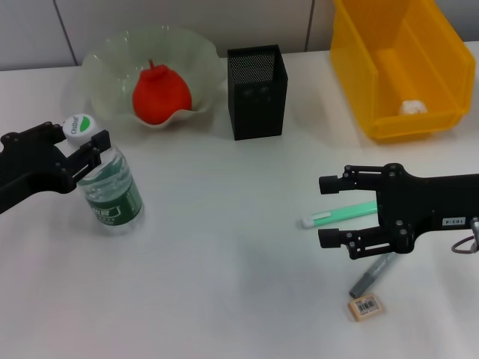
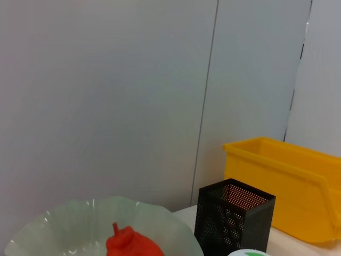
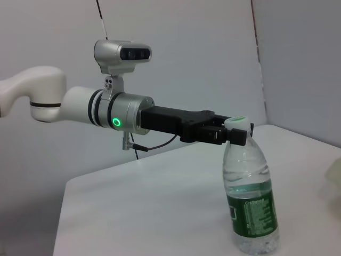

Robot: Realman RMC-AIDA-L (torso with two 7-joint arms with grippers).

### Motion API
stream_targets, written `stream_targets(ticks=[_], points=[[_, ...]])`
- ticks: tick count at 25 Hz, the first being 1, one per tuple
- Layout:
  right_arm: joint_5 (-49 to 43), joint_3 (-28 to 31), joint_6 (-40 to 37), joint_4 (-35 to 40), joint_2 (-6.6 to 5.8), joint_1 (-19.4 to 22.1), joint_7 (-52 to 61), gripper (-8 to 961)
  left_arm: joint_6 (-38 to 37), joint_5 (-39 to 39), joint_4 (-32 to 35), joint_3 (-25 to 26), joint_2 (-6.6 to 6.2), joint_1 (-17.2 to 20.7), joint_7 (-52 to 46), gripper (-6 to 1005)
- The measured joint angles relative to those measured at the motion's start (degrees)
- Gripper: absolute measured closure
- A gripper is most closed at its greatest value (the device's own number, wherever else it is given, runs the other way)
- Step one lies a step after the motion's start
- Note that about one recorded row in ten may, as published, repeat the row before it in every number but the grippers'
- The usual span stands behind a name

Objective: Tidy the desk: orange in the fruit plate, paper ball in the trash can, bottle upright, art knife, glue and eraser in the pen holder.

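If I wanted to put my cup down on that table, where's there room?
Bare tabletop lies between the bottle and the right gripper, in front of the pen holder. It is crowded by that gripper: a green pen-like stick, a grey one and the eraser lie there.

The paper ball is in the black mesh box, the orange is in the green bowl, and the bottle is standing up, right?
Not quite. The paper ball is in the yellow trash can, not the pen holder; the head view shows it. The orange is in the fruit plate, and the bottle stands upright, with the left gripper at its neck.
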State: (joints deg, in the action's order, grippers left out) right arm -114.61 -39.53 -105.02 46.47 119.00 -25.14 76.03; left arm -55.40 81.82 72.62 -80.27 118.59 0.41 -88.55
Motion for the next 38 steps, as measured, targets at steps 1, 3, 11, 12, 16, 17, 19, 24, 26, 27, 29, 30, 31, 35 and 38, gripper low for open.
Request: stream_targets(ticks=[1, 3, 11, 12, 16, 17, 19, 24, 26, 27, 29, 30, 31, 35, 38], points=[[0.0, -0.05, 0.0, 0.0, 0.0, 0.0, -0.03, 107, -0.13, 0.02, -0.01, 0.0, -0.05, -0.03, 0.0, 555], [0.0, -0.1, 0.0, 0.0, 0.0, 0.0, -0.03, 107, -0.36, 0.14, 0.0, -0.02, -0.09, -0.03, 0.0, 555], [0.0, -0.01, 0.0, -0.23, 0.0, 0.0, -0.16, 107, -0.6, 0.66, 0.21, -0.07, -0.07, 0.21, -0.01, 484], [0.0, -0.01, 0.0, -0.23, 0.0, 0.0, -0.16, 107, -0.91, 0.7, 0.51, -0.12, -0.11, 0.38, 0.0, 472], [0.0, -0.05, 0.0, -0.24, 0.0, 0.0, -0.18, 107, -1.6, 0.69, 0.6, -0.05, -0.16, 0.62, 0.0, 424], [0.0, -0.05, 0.0, -0.24, 0.0, 0.0, -0.18, 107, -1.6, 0.69, 0.6, -0.05, -0.16, 0.62, 0.0, 380], [0.0, -0.05, -0.03, -0.25, 0.0, 0.0, -0.18, 107, -2.35, 0.49, 0.82, 0.23, -0.15, 0.97, 0.01, 291], [0.0, -0.03, -0.26, -0.24, 0.0, 0.01, -0.18, 107, -4.06, 0.22, 1.87, 1.19, -0.13, 1.97, -0.05, 203], [0.0, -0.02, -0.35, -0.25, 0.0, 0.12, -0.18, 107, -4.06, 0.22, 1.87, 1.19, -0.13, 1.97, -0.05, 203], [0.0, -0.02, -0.4, -0.24, 0.0, 0.16, -0.18, 107, -4.06, 0.22, 1.87, 1.19, -0.13, 1.97, -0.05, 203], [0.0, -0.02, -0.43, -0.24, 0.0, 0.18, -0.18, 107, -10.06, -0.57, 2.2, 6.66, -0.05, 3.42, -0.35, 203], [0.01, 0.0, -0.47, -0.24, 0.0, 0.22, -0.18, 107, -10.06, -0.57, 2.2, 6.66, -0.05, 3.42, -0.35, 203], [0.04, 0.15, -0.5, -0.23, 0.0, 0.28, -0.18, 107, -12.08, -1.18, 1.45, 8.82, -0.02, 3.64, -0.22, 203], [0.08, 0.64, -0.55, -0.2, 0.0, 0.38, -0.18, 107, -25.82, -2.52, -5.72, 20.15, -0.21, 3.56, 3.63, 204], [0.09, 1.43, -0.6, -0.11, 0.0, 0.58, -0.15, 107, -36.31, -1.42, -11.89, 27.12, -0.51, 2.93, 8.27, 204]])
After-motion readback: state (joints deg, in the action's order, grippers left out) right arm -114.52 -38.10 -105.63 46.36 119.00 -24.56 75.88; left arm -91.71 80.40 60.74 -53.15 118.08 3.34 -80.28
